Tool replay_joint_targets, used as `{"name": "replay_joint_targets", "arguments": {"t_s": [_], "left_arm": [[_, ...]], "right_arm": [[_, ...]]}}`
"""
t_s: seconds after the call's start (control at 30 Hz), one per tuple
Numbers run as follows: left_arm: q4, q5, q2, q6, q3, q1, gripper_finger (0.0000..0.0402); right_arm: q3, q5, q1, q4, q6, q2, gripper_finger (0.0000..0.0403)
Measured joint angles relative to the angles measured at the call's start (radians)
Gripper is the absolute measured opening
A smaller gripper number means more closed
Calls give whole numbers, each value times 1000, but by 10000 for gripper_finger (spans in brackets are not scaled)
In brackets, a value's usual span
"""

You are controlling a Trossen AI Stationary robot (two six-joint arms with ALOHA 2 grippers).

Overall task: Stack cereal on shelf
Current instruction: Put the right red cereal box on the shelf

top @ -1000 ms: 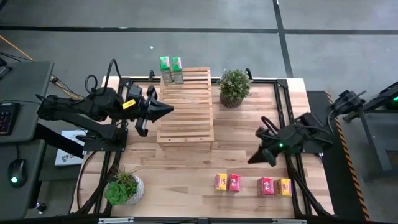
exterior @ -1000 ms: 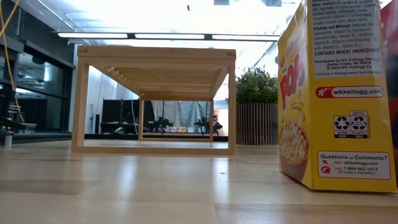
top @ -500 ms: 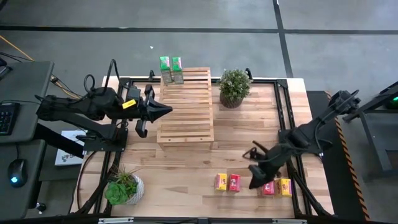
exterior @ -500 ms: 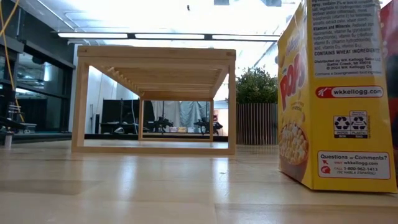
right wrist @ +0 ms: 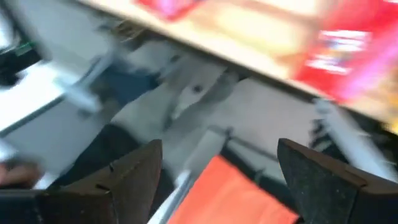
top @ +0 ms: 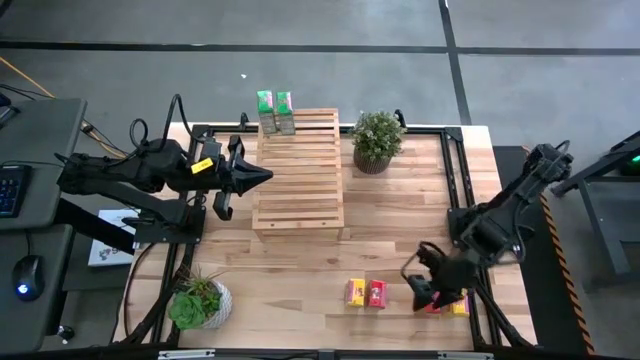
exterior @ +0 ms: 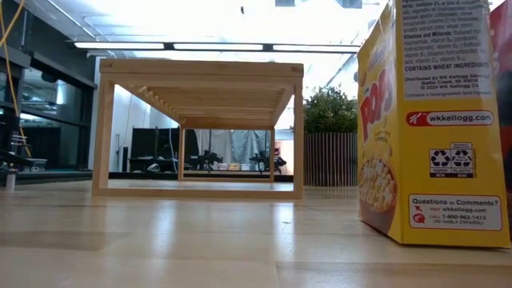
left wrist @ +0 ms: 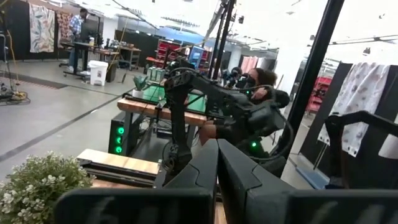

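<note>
The nearest yellow box (exterior: 436,120) in the low view carries readable print: "POPS" in red letters, "wkkellogg.com", "CONTAINS WHEAT INGREDIENTS", "Questions or Comments?" and a 1-800 phone number; a red edge of another box shows at the frame's right margin. From above, 6 cereal boxes can be counted: 2 green boxes (top: 274,111) stand side by side on the far end of the shelf (top: 298,170), and 4 sit in a row on the table (top: 390,215) near its front edge. That row is a yellow box (top: 355,292) beside a red box (top: 376,293), then, a gap further right, a second red box (top: 434,303) and a second yellow box (top: 459,301), both partly covered by the right arm. The shelf is 1 slatted light-wood rack lying lengthwise at the table's far left centre. 2 potted plants are on the table: 1 (top: 377,140) just right of the shelf's far end, 1 (top: 199,299) at the front left corner. The right end effector (top: 424,292) hangs low over the right-hand pair of boxes with its fingers (right wrist: 134,174) spread apart, holding nothing. The left end effector (top: 262,175) hovers at the shelf's left edge, its fingers (left wrist: 202,177) pressed together and empty.
</note>
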Motion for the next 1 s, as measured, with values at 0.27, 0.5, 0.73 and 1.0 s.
{"name": "replay_joint_targets", "arguments": {"t_s": [0.27, 0.5, 0.73, 1.0], "left_arm": [[37, 0, 0, 1, 0, 0, 0], [38, 0, 1, 1, 0, 0, 0], [38, 0, 1, 1, 0, 4, 0], [38, -3, 1, 1, 0, 4, 0]], "right_arm": [[335, 196, 152, -569, 172, 170, 310], [397, 175, 150, -658, 184, 310, 311], [397, 162, 113, -658, 183, 410, 311], [397, 135, 75, -687, 175, 494, 311]]}}
